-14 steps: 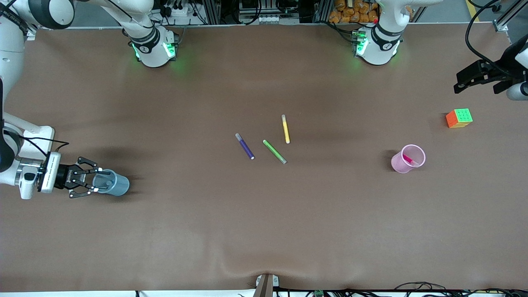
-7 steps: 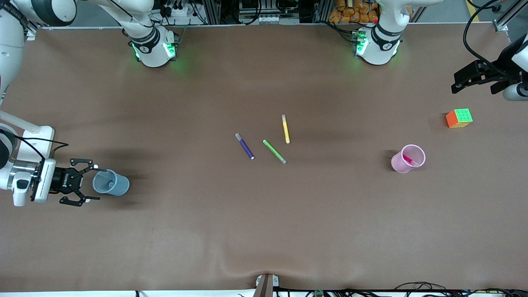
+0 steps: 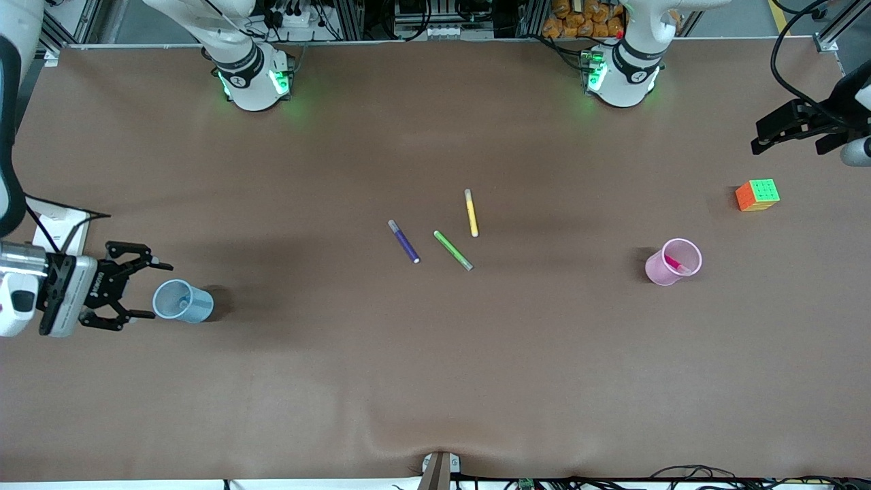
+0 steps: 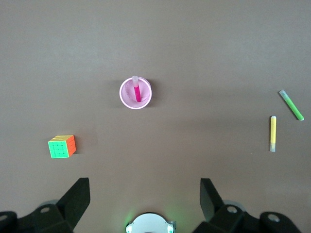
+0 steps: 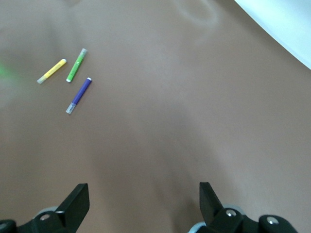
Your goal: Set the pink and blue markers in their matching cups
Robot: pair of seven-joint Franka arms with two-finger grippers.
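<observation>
Fingers spread wide and empty, the right gripper (image 3: 139, 289) hangs beside the blue cup (image 3: 182, 301) at the right arm's end of the table (image 3: 435, 381); something blue lies in the cup, too small to identify. The left gripper (image 3: 772, 133) waits open near a colour cube (image 3: 757, 194). The pink cup (image 4: 135, 93) stands nearer the front camera than the cube, holding the pink marker (image 4: 137, 90). Purple marker (image 3: 404, 241), green marker (image 3: 453, 250) and yellow marker (image 3: 471, 213) lie mid-table.
</observation>
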